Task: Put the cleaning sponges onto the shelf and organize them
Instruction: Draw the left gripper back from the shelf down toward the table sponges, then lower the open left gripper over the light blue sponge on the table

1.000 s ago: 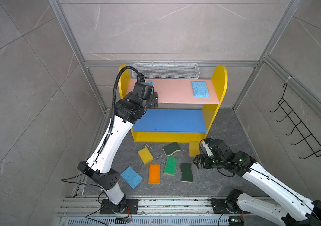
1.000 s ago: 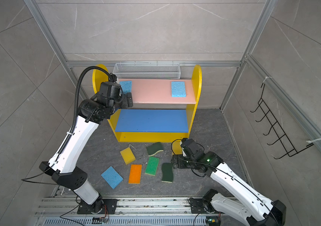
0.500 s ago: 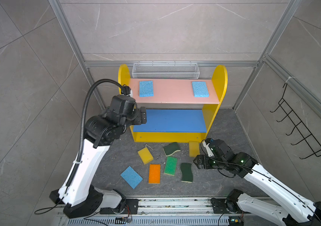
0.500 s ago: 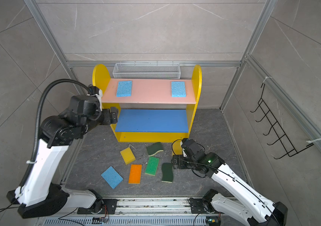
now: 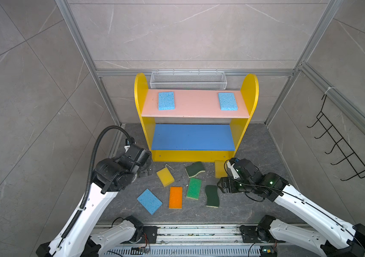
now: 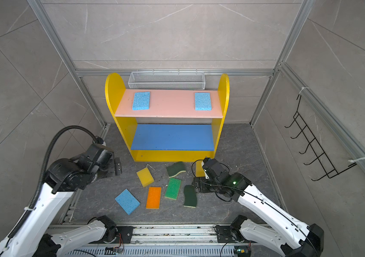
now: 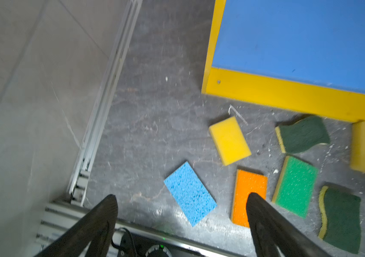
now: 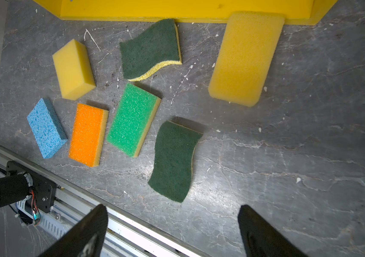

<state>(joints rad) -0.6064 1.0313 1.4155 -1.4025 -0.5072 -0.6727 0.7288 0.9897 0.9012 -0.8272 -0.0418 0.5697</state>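
Watching both top views, I see two light blue sponges (image 5: 166,100) lying well apart on the shelf (image 5: 141,93), on its pink board (image 5: 196,109). Seven more lie on the dark floor (image 5: 255,142) before it: a blue sponge (image 5: 149,201), an orange sponge (image 5: 175,197), a bright green sponge (image 5: 194,188), two yellow sponges (image 5: 165,177) and two dark green sponges (image 5: 212,195). My left gripper (image 7: 181,197) and right gripper (image 8: 172,207) hang spread wide, holding nothing.

We find the yellow sponge (image 5: 219,169) (image 6: 199,171) at the shelf's (image 5: 141,93) right foot partly hidden behind the right arm (image 5: 255,178) in both top views; the blurred left wrist view cuts it off at the edge. The blue board (image 5: 192,136) hides the shelf space beneath it. The right wrist view shows only the shelf's yellow base strip.
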